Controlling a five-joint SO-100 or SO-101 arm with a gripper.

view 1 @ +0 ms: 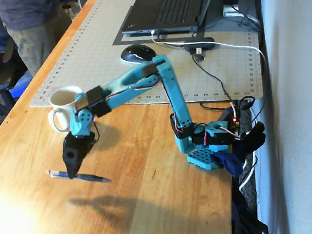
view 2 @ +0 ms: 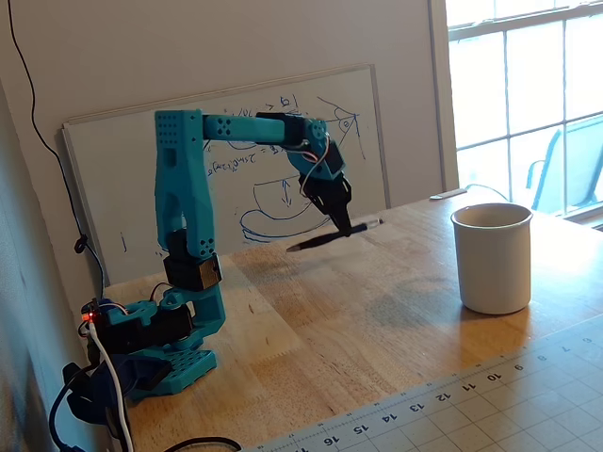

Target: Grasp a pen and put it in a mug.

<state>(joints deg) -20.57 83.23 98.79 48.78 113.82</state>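
My gripper [view 1: 73,173] [view 2: 345,229] is shut on the pen [view 1: 87,177] [view 2: 320,239], gripping it near its middle. The dark pen hangs roughly level above the wooden table, and its shadow lies lower on the wood in a fixed view. The cream-white mug [view 1: 62,104] [view 2: 492,257] stands upright on the table. In a fixed view [view 1: 62,104] it sits just behind the gripper, its handle facing the camera; in the other fixed view [view 2: 492,257] it is well to the right of the gripper.
A gridded cutting mat [view 1: 105,50] covers the far half of the table, carrying a mouse [view 1: 137,53] and a laptop [view 1: 170,5]. A whiteboard [view 2: 273,179] leans on the wall behind the arm. A person [view 1: 28,24] stands by the table's far left edge.
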